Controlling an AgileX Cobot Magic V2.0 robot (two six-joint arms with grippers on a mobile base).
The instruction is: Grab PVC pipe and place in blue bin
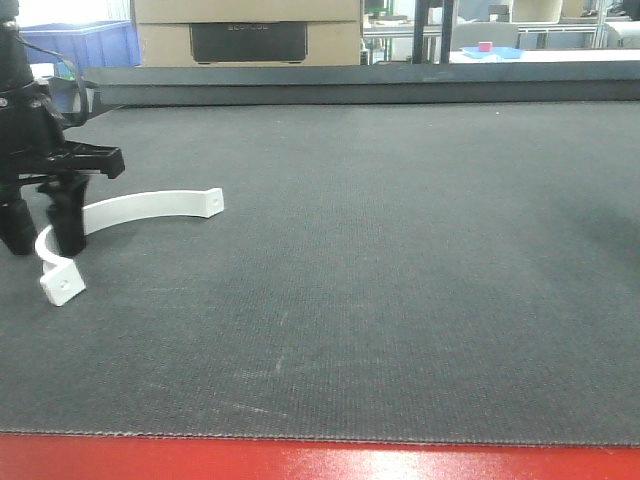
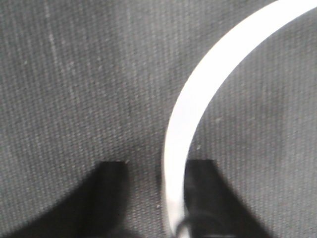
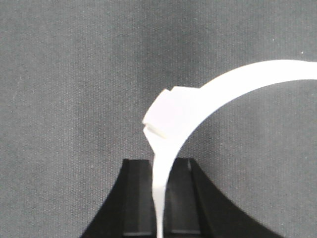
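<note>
**Item:** PVC pipe (image 1: pixel 150 205), one piece.

**Handling (judged):** light, stiff, thin-walled plastic. The surface looks smooth and may slip in a loose pinch. It is unlikely to break. The best hold is across the flat band at mid-arc, away from the end tabs, so that it hangs balanced.

**Appearance:** a white half-circle strip with a flat, holed tab at each end.

**Location:** on the dark counter (image 1: pixel 400 250), at 9 o'clock in the front view. The blue bin (image 1: pixel 75 45) stands well apart at 11 o'clock, beyond the counter's far edge.

**Left end effector** (image 1: pixel 42 243): released. Its fingers straddle the band, which lies just beside one finger.

**Right end effector** (image 3: pixel 161 168): not seen in the front view. In its wrist view it looks clenched on a similar white arc (image 3: pixel 237 79).
</note>
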